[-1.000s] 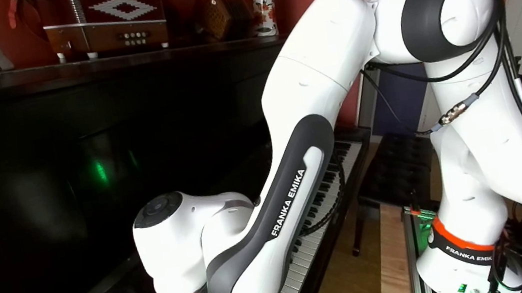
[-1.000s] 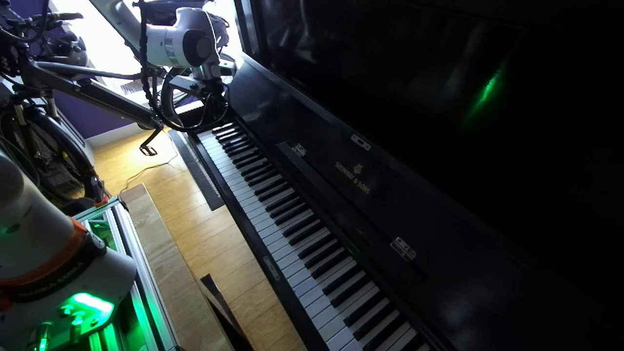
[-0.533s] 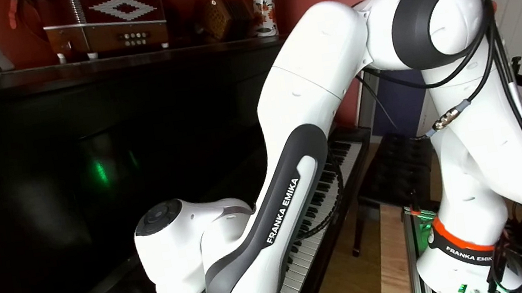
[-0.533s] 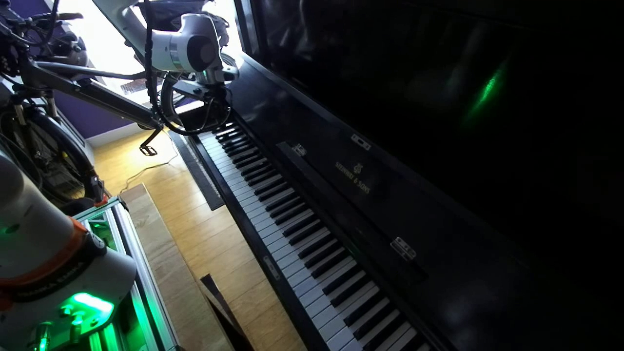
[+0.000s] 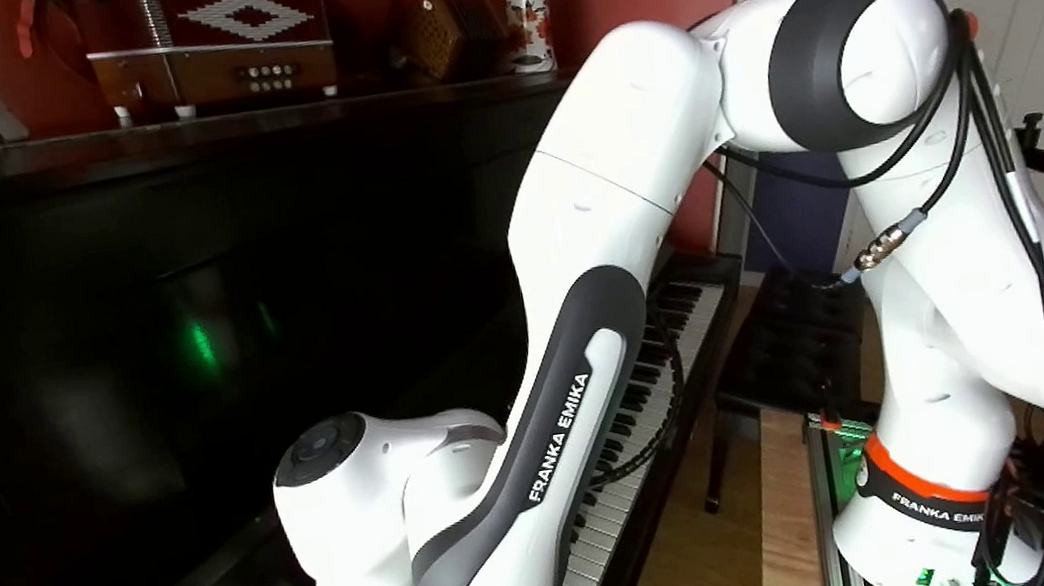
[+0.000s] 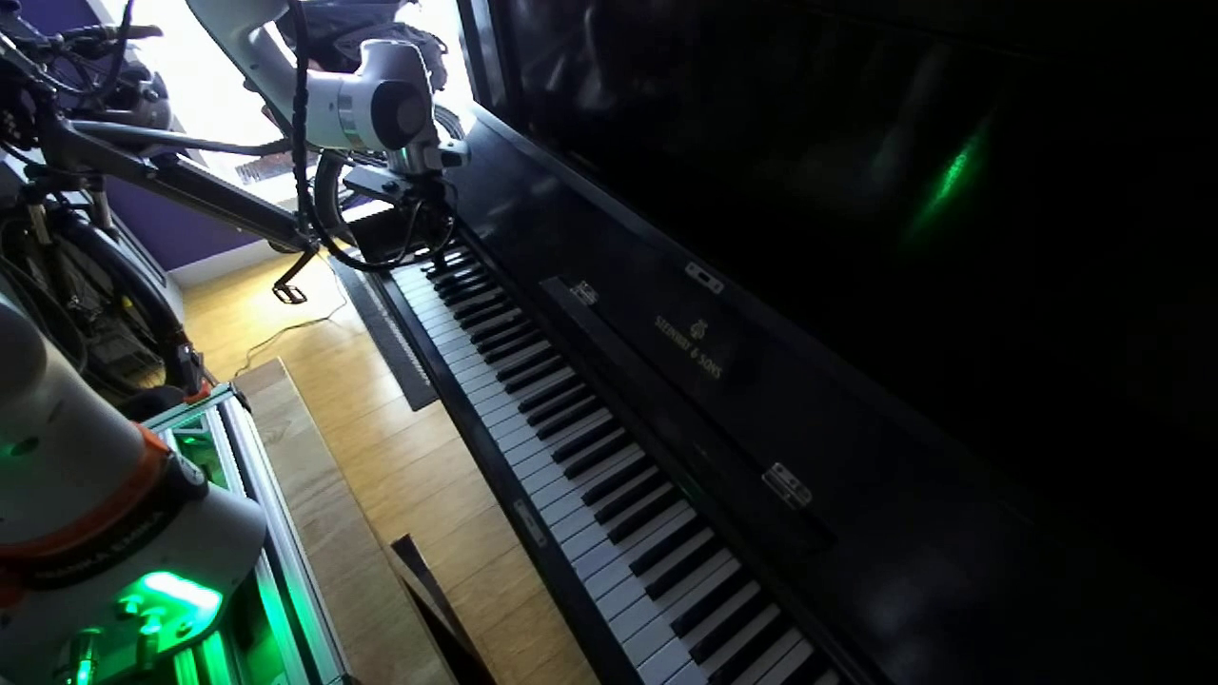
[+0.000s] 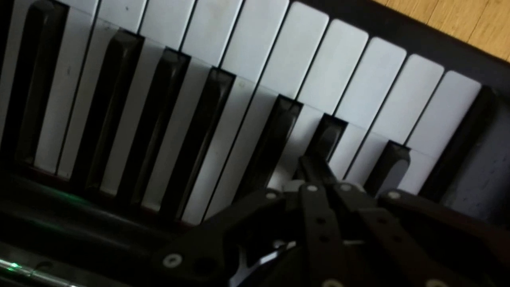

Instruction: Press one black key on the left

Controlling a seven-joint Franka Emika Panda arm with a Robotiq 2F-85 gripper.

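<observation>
The piano keyboard shows in both exterior views [image 5: 631,492] [image 6: 544,455] and fills the wrist view. My gripper [image 7: 316,165] is shut and empty, its dark fingers together. In the wrist view its fingertips overlie a black key [image 7: 330,133], second from the keyboard's end. Touching or just above, I cannot tell. A black key [image 7: 392,161] lies nearer the end and another black key [image 7: 275,137] lies on the opposite side. In an exterior view the gripper [image 6: 438,257] is low over the far end of the keys. In an exterior view it is mostly hidden below the frame edge.
A dark end block [image 7: 458,147] borders the last white key. The black piano lid and panel [image 6: 618,247] rise behind the keys. A bicycle [image 6: 171,181] stands past the keyboard's end. A padded bench [image 5: 790,338] and a wooden board [image 5: 783,501] are near the base.
The arm has come down steadily, and the gripper is lower over the end of the keyboard. It has also shifted slightly along the keys. The gripper's opening has not changed.
</observation>
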